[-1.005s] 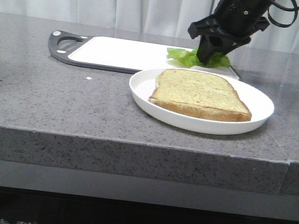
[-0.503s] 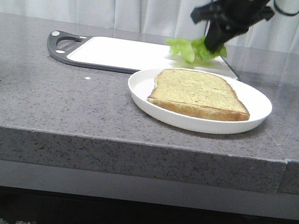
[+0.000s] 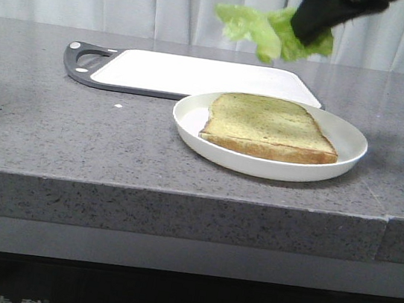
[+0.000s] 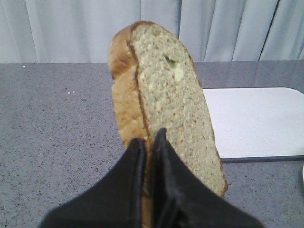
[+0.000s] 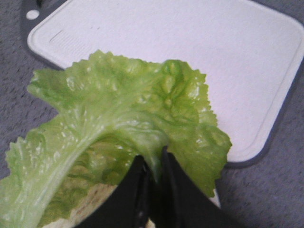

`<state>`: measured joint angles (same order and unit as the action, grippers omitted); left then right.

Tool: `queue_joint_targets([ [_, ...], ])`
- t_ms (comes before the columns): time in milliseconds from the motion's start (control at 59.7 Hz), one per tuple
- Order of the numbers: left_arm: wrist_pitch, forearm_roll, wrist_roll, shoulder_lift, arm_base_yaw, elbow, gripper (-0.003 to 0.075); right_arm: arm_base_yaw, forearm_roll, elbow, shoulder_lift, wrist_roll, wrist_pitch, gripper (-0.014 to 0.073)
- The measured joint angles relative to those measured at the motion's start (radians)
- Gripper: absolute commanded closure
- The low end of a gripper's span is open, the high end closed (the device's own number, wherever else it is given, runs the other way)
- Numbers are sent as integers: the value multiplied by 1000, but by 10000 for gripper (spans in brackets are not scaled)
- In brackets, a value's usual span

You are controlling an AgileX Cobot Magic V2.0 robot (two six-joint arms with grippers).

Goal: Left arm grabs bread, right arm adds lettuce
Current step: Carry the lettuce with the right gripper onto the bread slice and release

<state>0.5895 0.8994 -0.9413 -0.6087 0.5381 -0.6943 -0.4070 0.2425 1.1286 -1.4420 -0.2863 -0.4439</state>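
In the left wrist view my left gripper point(image 4: 149, 140) is shut on the bread point(image 4: 166, 95), a thick toast slice with a golden crust and a small dent. It holds the slice on edge above the grey counter. The left arm does not show in the front view. My right gripper point(image 3: 300, 30) is shut on the ruffled green lettuce point(image 3: 268, 29) and holds it in the air, above and behind the white plate point(image 3: 191, 120). In the right wrist view the lettuce point(image 5: 123, 104) hangs from the shut right gripper point(image 5: 154, 159).
A second toast slice point(image 3: 266, 123) lies flat on the plate, near the counter's front edge. A white cutting board with a dark grey handle point(image 3: 198, 72) lies behind the plate; it also shows in both wrist views point(image 4: 251, 118) point(image 5: 190, 42). White curtains hang behind.
My right gripper closed on the lettuce on the cutting board and lifted it up into the air. The plate and its slice have not moved.
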Motion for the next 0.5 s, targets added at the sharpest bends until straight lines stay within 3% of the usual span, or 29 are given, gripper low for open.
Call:
queue_joint_targets([
  [352,0,0,0,0,0,0,741,-5,15,-85,12,0,13,627],
  [503,0,0,0,0,0,0,741,-5,28,-85,-1,0,13,566],
])
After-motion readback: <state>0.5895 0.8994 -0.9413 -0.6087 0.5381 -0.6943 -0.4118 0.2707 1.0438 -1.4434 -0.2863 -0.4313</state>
